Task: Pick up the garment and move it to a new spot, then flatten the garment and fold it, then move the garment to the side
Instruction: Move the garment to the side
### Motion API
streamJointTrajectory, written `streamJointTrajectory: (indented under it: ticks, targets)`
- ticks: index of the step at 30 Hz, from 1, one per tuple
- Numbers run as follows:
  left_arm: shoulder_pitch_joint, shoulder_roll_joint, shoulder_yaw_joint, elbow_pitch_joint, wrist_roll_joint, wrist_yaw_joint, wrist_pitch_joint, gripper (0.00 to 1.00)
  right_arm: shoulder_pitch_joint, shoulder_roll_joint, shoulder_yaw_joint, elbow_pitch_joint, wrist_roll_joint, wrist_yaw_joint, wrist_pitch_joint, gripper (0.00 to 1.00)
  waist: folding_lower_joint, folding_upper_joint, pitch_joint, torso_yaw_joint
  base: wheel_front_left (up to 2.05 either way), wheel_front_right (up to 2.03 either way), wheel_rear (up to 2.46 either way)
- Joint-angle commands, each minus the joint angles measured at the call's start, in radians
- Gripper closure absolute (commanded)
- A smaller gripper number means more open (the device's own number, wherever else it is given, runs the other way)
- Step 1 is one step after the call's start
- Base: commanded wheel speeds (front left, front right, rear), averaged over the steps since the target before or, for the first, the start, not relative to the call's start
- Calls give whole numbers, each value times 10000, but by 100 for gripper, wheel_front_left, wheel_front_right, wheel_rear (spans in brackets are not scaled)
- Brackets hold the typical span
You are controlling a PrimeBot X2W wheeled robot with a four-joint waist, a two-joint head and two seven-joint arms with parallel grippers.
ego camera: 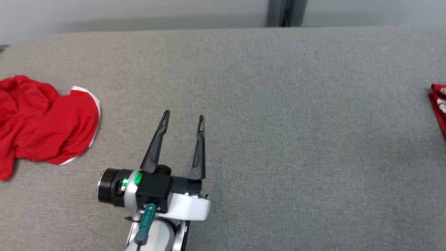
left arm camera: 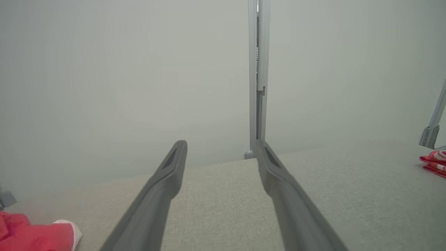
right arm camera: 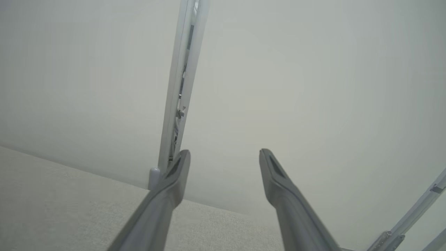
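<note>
A crumpled red garment [ego camera: 45, 125] with a white trim lies at the far left of the grey fabric table [ego camera: 278, 104]. In the left wrist view a corner of the garment [left arm camera: 31, 233] shows at the bottom left. My left gripper [ego camera: 183, 116] hovers to the right of it, well apart, open and empty, fingers pointing toward the back wall. The left wrist view shows the same left gripper [left arm camera: 221, 146] with a wide gap between its fingers. My right gripper [right arm camera: 224, 153] is open too, holds nothing, and is aimed at the wall over the table's far edge.
A folded red cloth with white marks [ego camera: 439, 104] lies at the table's right edge, also seen as the red cloth [left arm camera: 433, 162] at the right of the left wrist view. A grey post [ego camera: 284, 12] stands behind the table against the pale wall.
</note>
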Motion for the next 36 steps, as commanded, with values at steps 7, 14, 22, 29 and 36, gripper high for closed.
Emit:
streamJointTrajectory:
  ticks: [7,14,22,29,36]
  targets:
    - [1018,27,991,-289,58,-384,-7,0,2482,2402,-1592,-2077,-1256,-2,0,0,0,0,-992,509,0,0,0]
    - [1714,2,1584,-290,97,-691,-7,0,3810,3958,-1874,-2897,-2150,-2,-1,0,0,0,-1342,577,0,0,0]
    - [2081,-1,1575,-283,-166,-580,-7,0,4367,4698,-1816,-3051,-2626,-2,-1,0,0,0,-1430,682,0,0,0]
    - [2035,1,1444,-294,-116,-661,-7,0,4397,4921,-1722,-3123,-2781,-3,-1,0,0,0,-1457,656,0,0,0]
    - [1875,-2,1421,-268,-207,-649,-7,0,4284,4883,-1721,-3091,-2824,-3,-1,0,0,0,-1369,638,0,0,0]
